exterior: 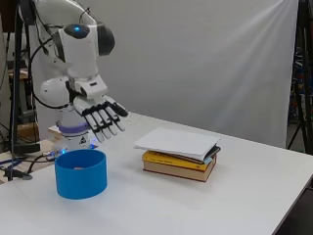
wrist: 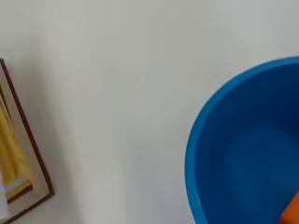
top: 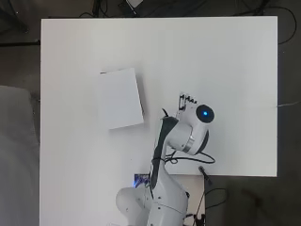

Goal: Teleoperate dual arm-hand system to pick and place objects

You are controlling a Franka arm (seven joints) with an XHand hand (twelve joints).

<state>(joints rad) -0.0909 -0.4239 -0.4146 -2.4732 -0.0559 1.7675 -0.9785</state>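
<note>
A blue round bowl (exterior: 80, 174) stands on the white table (exterior: 234, 196) near its front edge. Above and slightly behind it hovers my hand (exterior: 100, 117), open, fingers straight and slanting down, holding nothing. In the wrist view the bowl (wrist: 224, 154) shows its rim and inside, with a corner of an orange thing (wrist: 292, 212) lying in it. From overhead only the fingers of the hand (top: 186, 100) show past the arm, and the arm hides the bowl.
A stack of books (exterior: 178, 154) with a white one on top (top: 120, 98) lies mid-table, right of the bowl in the side view; its edge (wrist: 18, 154) shows in the wrist view. The arm's base (top: 150, 202) and cables sit at the table's near edge.
</note>
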